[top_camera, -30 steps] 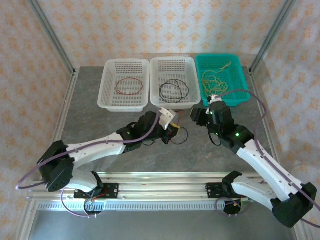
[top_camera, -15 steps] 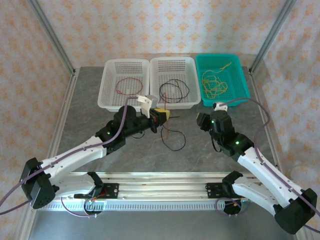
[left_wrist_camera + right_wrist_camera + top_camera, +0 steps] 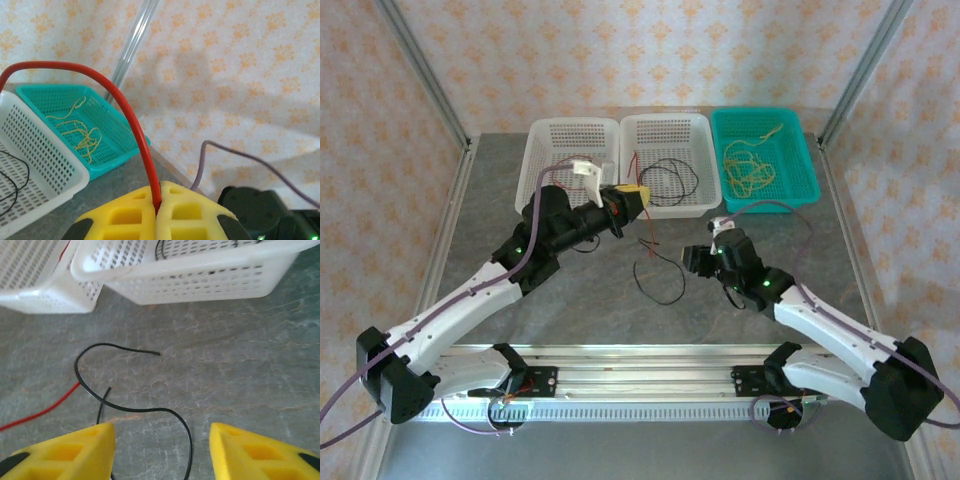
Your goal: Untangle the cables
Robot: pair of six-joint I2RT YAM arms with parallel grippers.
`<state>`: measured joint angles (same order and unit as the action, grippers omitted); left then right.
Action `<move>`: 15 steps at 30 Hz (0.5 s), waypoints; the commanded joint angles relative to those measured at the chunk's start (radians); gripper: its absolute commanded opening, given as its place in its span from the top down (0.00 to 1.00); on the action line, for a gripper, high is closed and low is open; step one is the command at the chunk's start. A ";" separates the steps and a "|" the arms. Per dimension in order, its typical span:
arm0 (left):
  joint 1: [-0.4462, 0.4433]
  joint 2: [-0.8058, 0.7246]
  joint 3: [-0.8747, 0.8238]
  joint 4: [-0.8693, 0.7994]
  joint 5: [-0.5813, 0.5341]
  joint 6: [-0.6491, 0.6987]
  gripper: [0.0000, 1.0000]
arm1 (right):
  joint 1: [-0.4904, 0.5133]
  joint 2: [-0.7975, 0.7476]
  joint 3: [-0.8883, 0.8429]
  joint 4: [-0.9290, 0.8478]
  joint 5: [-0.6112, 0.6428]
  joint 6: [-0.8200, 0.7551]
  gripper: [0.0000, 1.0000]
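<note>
Inside the clamped left gripper (image 3: 156, 212), the red cable (image 3: 50, 64) disappears.

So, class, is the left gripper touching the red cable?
Touching. In the left wrist view the left gripper is shut on the red cable, pinched between its fingers.

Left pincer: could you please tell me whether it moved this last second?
Yes: the left pincer, holding the red cable, moved forward and leftward to the middle white basket's front rim.

L gripper (image 3: 630, 197), red cable (image 3: 135, 125) pinched, has swung far + left, up to middle white basket (image 3: 692, 208) near rim. R gripper (image 3: 162, 440) has pulled back nearer/left, jaws now wider apart.
</note>
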<state>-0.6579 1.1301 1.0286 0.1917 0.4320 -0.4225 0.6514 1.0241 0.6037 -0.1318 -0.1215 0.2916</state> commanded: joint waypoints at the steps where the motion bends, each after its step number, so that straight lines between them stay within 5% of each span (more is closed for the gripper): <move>1: 0.014 -0.003 0.071 -0.022 0.024 -0.010 1.00 | 0.016 0.032 -0.023 0.066 -0.010 -0.027 0.43; 15: 0.038 0.045 0.222 -0.096 0.016 -0.007 1.00 | 0.034 0.070 -0.122 0.339 -0.214 -0.098 0.35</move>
<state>-0.6273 1.1645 1.2083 0.1215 0.4381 -0.4221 0.6758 1.0893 0.5079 0.0860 -0.2646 0.2314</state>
